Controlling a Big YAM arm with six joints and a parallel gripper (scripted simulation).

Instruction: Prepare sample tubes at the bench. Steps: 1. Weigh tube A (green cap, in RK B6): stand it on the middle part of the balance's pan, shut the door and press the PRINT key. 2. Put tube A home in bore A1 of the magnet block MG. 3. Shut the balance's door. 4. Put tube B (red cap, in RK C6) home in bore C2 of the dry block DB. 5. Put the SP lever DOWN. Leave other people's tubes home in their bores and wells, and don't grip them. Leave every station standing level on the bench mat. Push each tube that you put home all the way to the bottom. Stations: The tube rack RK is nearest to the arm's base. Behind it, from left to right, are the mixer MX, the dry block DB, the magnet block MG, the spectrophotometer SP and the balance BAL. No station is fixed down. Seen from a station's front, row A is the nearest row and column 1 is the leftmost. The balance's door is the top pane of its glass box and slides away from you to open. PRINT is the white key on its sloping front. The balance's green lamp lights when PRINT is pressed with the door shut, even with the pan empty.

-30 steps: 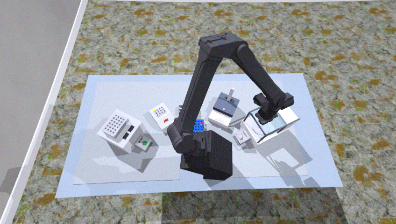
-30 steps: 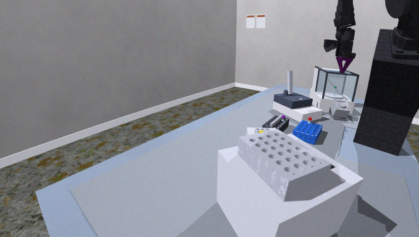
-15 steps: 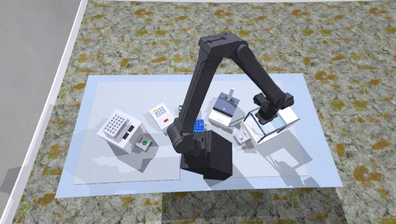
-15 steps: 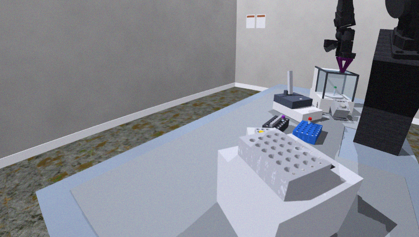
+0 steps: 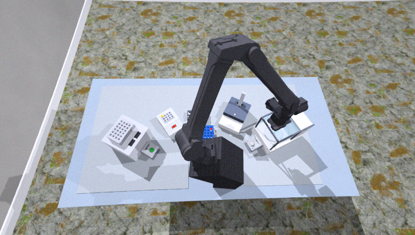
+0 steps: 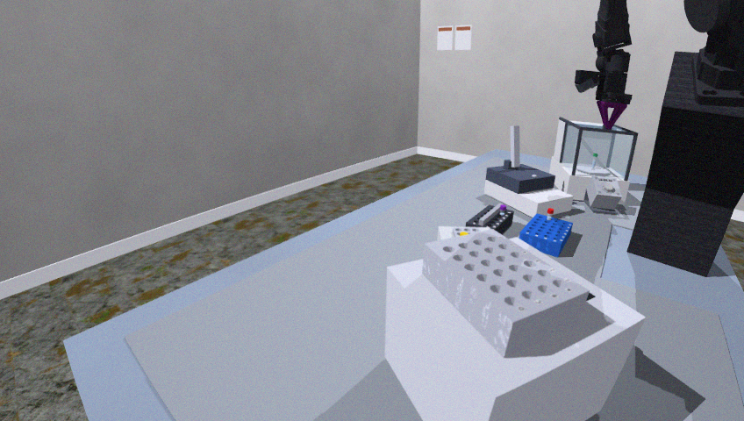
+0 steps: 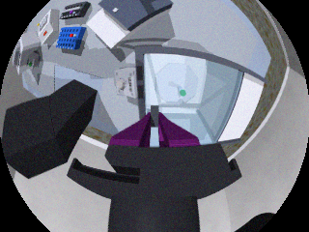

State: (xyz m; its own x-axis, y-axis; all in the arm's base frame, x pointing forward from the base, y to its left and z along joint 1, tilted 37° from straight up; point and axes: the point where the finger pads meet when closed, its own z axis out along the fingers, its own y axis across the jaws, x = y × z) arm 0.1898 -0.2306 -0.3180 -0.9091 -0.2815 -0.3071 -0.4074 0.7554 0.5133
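My gripper (image 5: 275, 126) is at the top of the balance's glass box (image 5: 284, 130), shut on the small grey handle of the sliding top door (image 7: 154, 115). The purple fingers (image 6: 608, 122) touch the top pane near the box's front edge. Tube A with its green cap (image 6: 594, 156) stands upright on the pan inside the box. It shows through the glass in the wrist view (image 7: 182, 93). Tube B with its red cap (image 6: 549, 210) stands in the blue rack RK (image 5: 208, 132). The balance's key panel (image 5: 252, 143) is in front of the box.
The spectrophotometer SP (image 5: 236, 113) with its lever upright (image 5: 241, 99) stands left of the balance. The black magnet block (image 6: 490, 216) holds a purple-capped tube. The dry block DB (image 5: 169, 120) and the mixer MX (image 5: 125, 135) are farther left. The arm's black base (image 5: 221, 163) stands in front of the rack.
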